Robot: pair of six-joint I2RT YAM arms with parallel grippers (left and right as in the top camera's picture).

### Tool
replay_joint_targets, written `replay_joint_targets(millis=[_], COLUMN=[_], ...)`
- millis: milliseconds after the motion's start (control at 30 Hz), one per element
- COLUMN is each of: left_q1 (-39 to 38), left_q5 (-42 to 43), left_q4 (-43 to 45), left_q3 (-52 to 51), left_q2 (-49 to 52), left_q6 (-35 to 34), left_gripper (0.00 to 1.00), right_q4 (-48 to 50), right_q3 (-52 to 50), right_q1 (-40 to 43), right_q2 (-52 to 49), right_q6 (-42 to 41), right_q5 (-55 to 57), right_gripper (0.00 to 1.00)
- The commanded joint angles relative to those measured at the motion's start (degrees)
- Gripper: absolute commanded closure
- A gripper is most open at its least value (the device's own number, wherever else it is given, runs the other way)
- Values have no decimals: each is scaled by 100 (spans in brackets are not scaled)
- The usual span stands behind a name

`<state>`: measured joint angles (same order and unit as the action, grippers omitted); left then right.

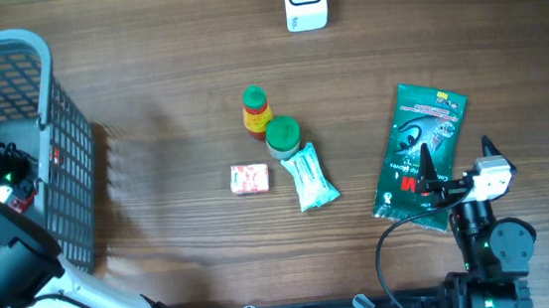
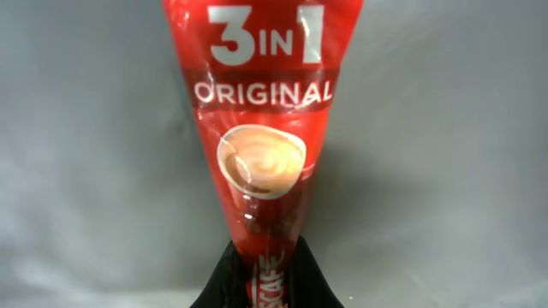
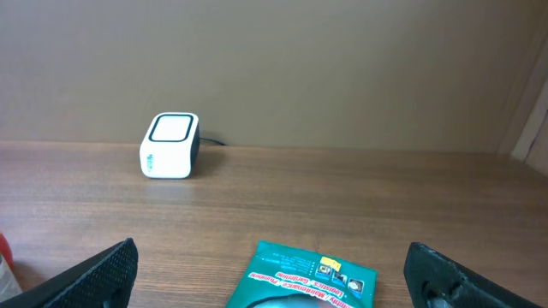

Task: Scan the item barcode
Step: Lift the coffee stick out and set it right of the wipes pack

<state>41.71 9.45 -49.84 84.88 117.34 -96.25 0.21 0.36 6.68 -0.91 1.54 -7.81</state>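
Left tool (image 2: 267, 278) clamped on red coffee sachet (image 2: 261, 128).

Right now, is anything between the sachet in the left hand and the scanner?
Yes: the left hand is shut on the red sachet inside the basket, so the mesh wall stands between it and the scanner. Beyond the rim nothing visible blocks; the two bottles sit off that line.

Red "3 IN 1 ORIGINAL" sachet (image 2: 261, 128), narrow end in the left tool (image 2: 261, 278); white scanner box (image 1: 304, 0) well apart.
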Motion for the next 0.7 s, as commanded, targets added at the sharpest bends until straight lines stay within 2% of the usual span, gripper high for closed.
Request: replay_joint_targets(millis=[0,200,667], left_q1=[57,57,52], left_q5=[-809,-848,-802], left_q4=[-74,-240,-315], left_q3=[-310,-310,-310], left_q2=[-308,-1274,-2730], left_q6=[649,756,756], left_gripper=[96,96,96], right_q4=[20,20,20], right_q3=[-7,-7,-7], right_q1=[-20,-20,-20], right_q2=[11,11,11], right_q6=[-44,-44,-42], right_q5=[55,55,57], right_gripper=[0,0,0])
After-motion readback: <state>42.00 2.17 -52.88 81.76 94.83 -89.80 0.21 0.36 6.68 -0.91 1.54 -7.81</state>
